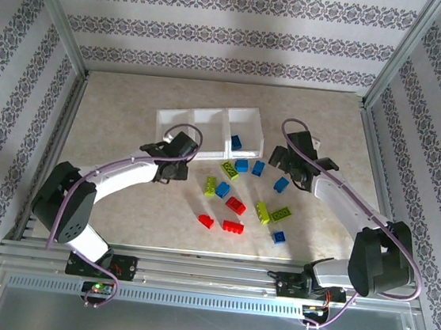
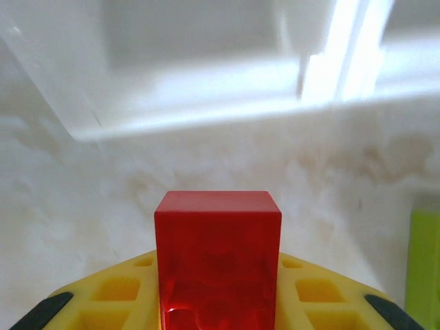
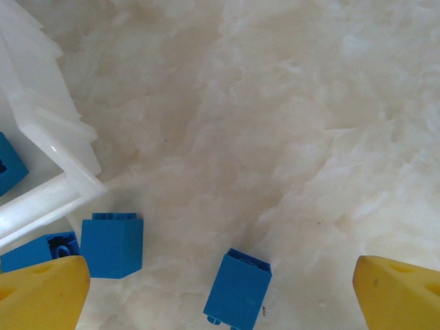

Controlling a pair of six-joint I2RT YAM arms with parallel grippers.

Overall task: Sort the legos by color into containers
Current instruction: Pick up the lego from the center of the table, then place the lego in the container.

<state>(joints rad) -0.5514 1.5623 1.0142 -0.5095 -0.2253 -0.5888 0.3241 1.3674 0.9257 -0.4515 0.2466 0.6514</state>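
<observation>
Arms (image 1: 115,177) bend inward: left gripper (image 2: 217,309) clamps red lego (image 2: 217,247), right gripper (image 3: 220,292) apparently spread.

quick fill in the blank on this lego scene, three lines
1. The brick clamped in the left gripper is ____.
2. The brick lying inside the tray is ____.
3. The jaws of the right gripper stand ____.
Missing words: red; blue; open.

1 lego (image 1: 237,142) in R bin (image 1: 249,128), other legos (image 1: 235,205) before tray (image 1: 175,114).
</observation>
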